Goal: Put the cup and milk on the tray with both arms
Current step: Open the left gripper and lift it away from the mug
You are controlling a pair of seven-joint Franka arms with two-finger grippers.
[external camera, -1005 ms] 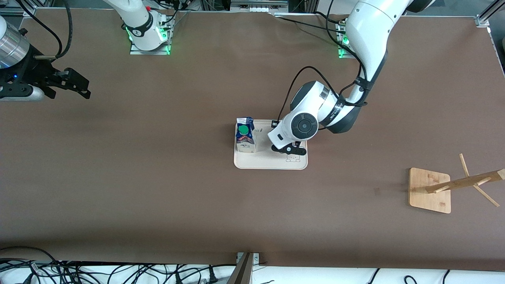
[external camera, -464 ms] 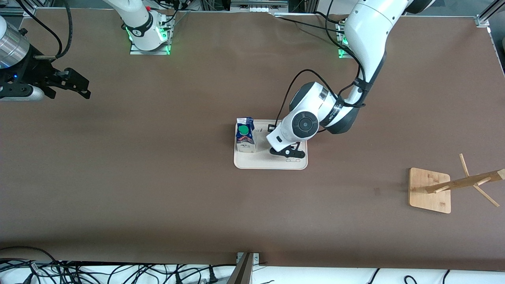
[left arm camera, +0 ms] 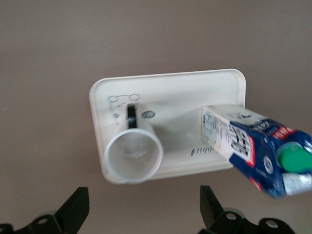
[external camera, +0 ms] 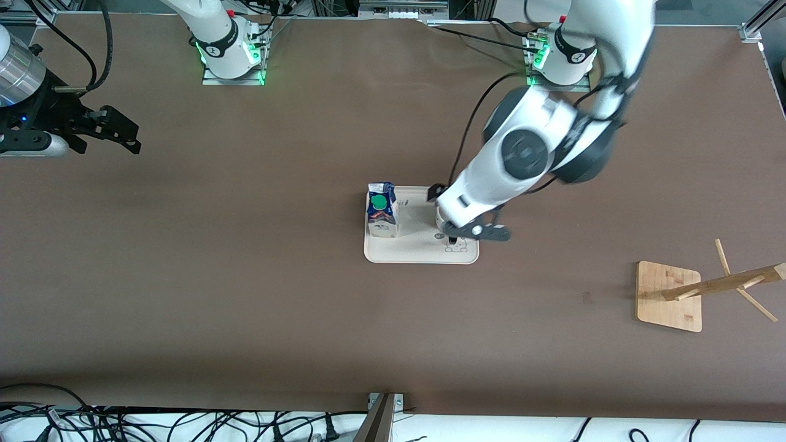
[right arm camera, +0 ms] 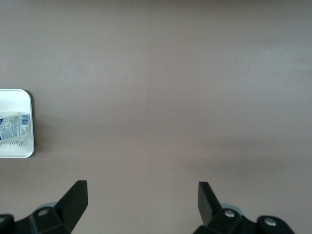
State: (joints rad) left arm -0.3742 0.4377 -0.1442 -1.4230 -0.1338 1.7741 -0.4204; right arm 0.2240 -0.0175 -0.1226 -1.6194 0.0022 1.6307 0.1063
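The cream tray point(external camera: 411, 247) lies mid-table. The milk point(external camera: 381, 210) stands on its end toward the right arm. The white cup point(external camera: 439, 236) stands upright on the other end, mostly hidden under the left wrist. In the left wrist view the cup point(left arm camera: 134, 155) shows mouth up on the tray point(left arm camera: 170, 95), black handle toward the rabbit drawing, the milk point(left arm camera: 253, 146) beside it. My left gripper point(external camera: 482, 232) hangs open over the tray's edge, clear of the cup, nothing between its fingers point(left arm camera: 74, 210). My right gripper point(external camera: 116, 132) waits open over bare table at its own end.
A wooden rack point(external camera: 669, 296) with slanted pegs stands toward the left arm's end, nearer the front camera. Cables run along the table's front edge. In the right wrist view the tray's corner point(right arm camera: 19, 148) and the milk point(right arm camera: 13, 126) show past the open right gripper point(right arm camera: 141, 200).
The left gripper has opened and let go of the cup on the tray, then lifted and drawn back toward its own base. The right arm has not moved.
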